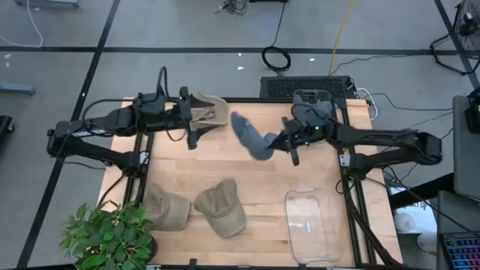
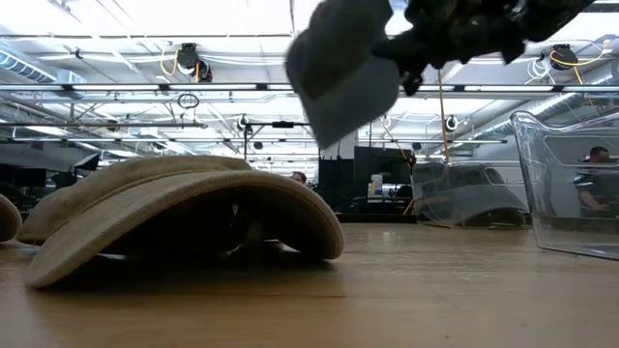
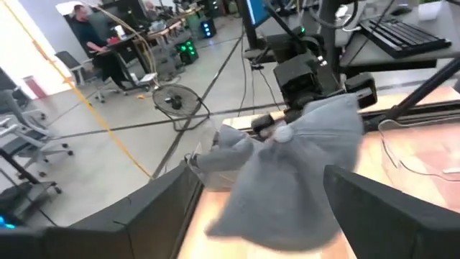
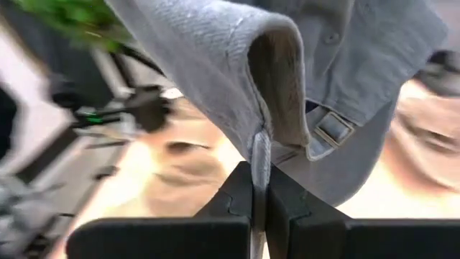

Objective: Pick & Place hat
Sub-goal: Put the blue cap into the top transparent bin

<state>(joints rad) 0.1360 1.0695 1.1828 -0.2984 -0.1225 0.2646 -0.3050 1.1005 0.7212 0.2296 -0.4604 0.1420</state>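
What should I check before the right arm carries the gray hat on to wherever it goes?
1. Right claw shut on gray hat: ok, fabric pinched between its fingers.
2. Left claw clear of the gray hat: ok, open and apart from it.
3. Hat lifted off the table: ok, it hangs in the air in the low view.
4. Grip depth: not ok, only a thin edge is pinched.
5. Clear bin free: not ok, gray hat seen inside the far one.
6. Tan hats out of the path: cannot tell.
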